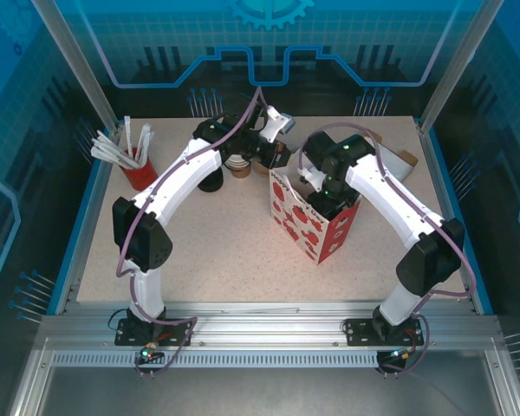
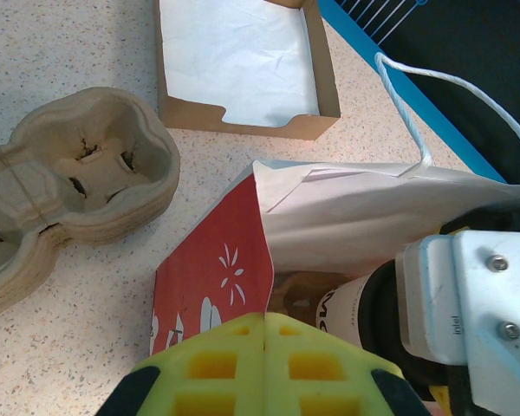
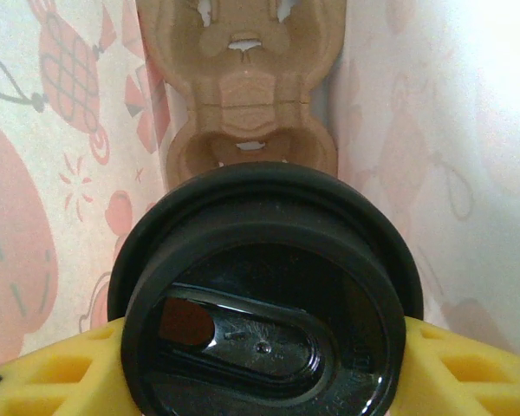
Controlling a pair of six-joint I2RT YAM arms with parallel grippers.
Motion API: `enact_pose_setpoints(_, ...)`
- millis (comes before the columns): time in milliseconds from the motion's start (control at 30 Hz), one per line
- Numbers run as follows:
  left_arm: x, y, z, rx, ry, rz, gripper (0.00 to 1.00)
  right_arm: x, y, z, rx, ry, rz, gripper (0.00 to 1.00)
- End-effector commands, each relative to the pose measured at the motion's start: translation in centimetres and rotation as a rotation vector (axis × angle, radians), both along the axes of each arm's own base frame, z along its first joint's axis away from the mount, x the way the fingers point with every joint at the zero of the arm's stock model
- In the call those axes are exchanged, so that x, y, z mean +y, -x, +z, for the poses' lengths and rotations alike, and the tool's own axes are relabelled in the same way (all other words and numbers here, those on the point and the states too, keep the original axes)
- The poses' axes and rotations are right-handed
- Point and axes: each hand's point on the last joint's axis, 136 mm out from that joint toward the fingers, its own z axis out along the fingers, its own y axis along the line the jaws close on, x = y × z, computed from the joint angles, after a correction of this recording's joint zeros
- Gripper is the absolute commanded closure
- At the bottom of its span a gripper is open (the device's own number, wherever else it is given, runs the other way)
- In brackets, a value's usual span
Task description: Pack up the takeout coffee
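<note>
A speckled beige table [image 1: 225,251] sits inside a blue-lit enclosure, and a red-and-white paper bag [image 1: 299,221] stands open near its middle. The right gripper [image 1: 316,186] reaches down through the mouth of the bag. In the right wrist view its yellow fingers [image 3: 468,364] are clamped on the takeout coffee [image 3: 264,295], one on each side just under the black lid. The cup hangs straight below the claw, between the bag's patterned walls [image 3: 35,173].

The coffee stands upright, with its long axis running down into the bag and its lid facing up at the wrist camera. The reddish sip opening lies toward the left of that view. Beyond the lid, a pulp cup carrier [image 3: 243,95] lies on the bag floor. Whether the cup's base touches it cannot be told.

The left gripper [image 2: 264,355] is at the bag's far rim. Its pads are pressed together and the red edge of the bag [image 2: 217,269] runs into their seam. From there a strip of the white cup [image 2: 347,303] shows inside the bag.

On the table lie a second pulp carrier [image 2: 78,182] and a paper-lined cardboard box [image 2: 243,117]
</note>
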Motion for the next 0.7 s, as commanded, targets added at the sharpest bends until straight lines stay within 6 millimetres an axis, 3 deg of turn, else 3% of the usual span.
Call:
enact_pose_setpoints(0,-0.2,0.4,0.4,0.0,0.0,-0.024,1.0,0.0,-0.1,-0.7,0.013,-0.011,-0.018,0.67)
enact_pose_setpoints(667,-0.2,0.5,0.3,0.003,0.0,-0.027,1.0,0.0,0.0,-2.5,0.028,-0.024,-0.02,0.68)
